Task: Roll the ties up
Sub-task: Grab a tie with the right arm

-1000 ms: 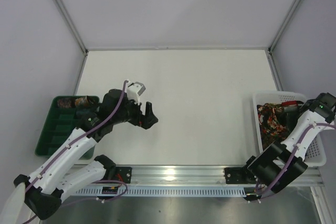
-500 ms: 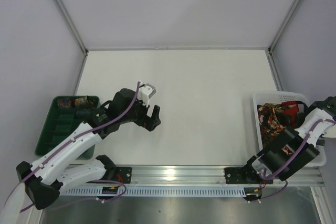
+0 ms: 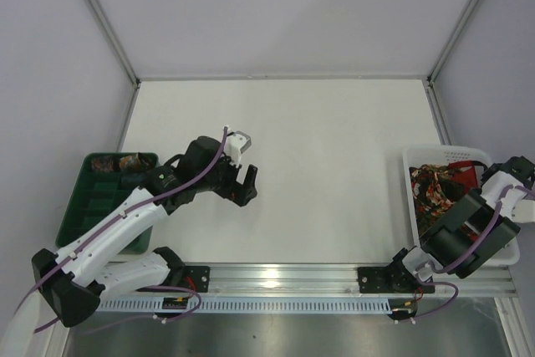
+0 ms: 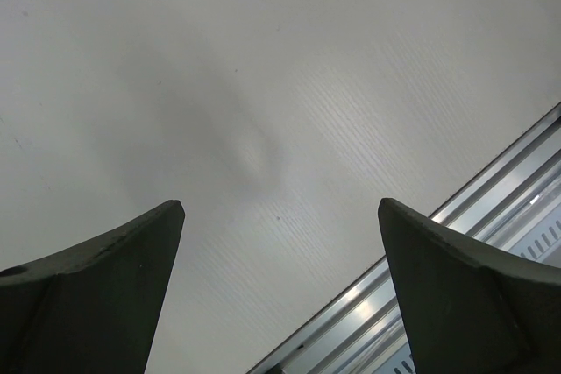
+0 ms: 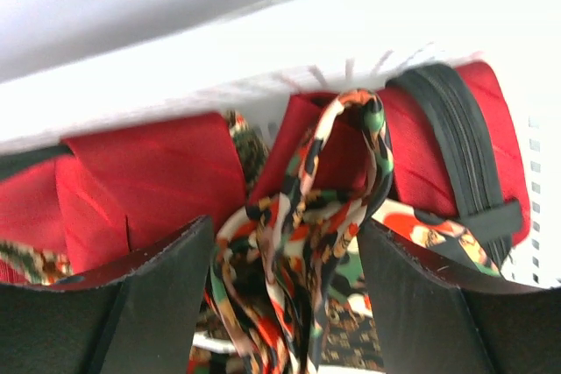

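Green tray (image 3: 85, 219), table's (image 3: 334, 140) left edge: patterned bundles (image 3: 114, 162) in its far compartments. Left gripper (image 3: 245, 185): jaws wide open over bare tabletop. White basket (image 3: 443, 154), right edge: ties (image 3: 430, 190) heaped inside. Right gripper (image 5: 285, 243): jaws astride one tie loop, grip not discernible.

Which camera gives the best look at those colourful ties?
The right wrist view: the ties fill it, pattern clear. The top view shows them small in the white basket; the left wrist view shows none.

The white desk (image 3: 334, 173) has a plain matte top. A green tray (image 3: 84, 215) sits at its left edge. A white basket (image 3: 447, 153) sits at its right edge.
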